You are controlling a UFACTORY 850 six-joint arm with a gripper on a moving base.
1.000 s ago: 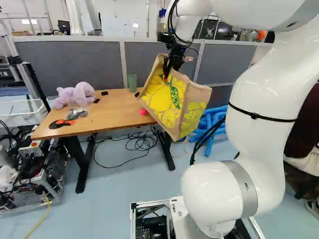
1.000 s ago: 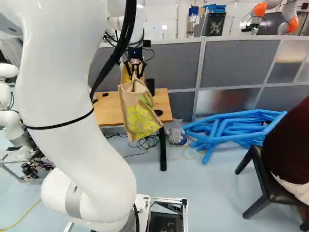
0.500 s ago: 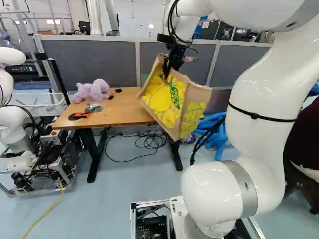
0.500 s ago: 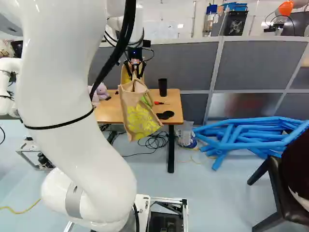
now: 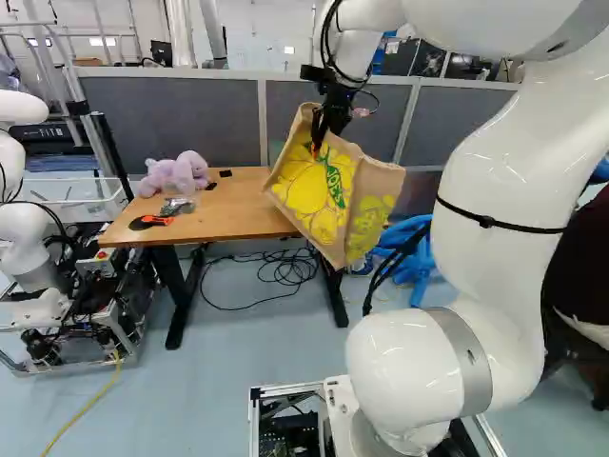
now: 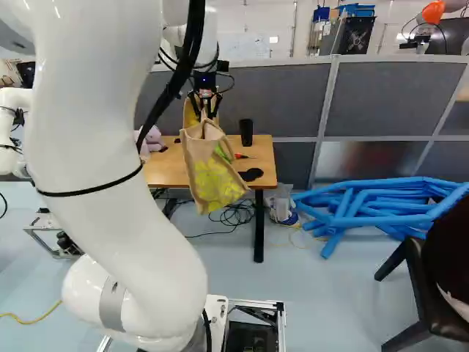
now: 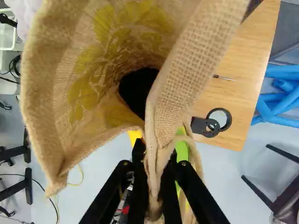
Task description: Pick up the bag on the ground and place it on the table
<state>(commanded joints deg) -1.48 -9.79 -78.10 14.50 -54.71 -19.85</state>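
Bag (image 5: 328, 195) hangs from your gripper (image 5: 320, 139) in the left base view, the table (image 5: 233, 211) at its nine o'clock. Right base view: your black cup (image 6: 246, 132) sits between its one and two o'clock. Wrist view: your fingers (image 7: 139, 182) pinch its fabric.

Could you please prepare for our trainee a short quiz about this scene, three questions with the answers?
1. True or false: the gripper holds the bag off the floor.
2. Fill in the missing word: the purple plush toy lies on the ____.
3. Which of these lies on the floor?
A) the plush toy
B) the blue tubes
C) the bag

Key: 1 true; 2 table; 3 B.
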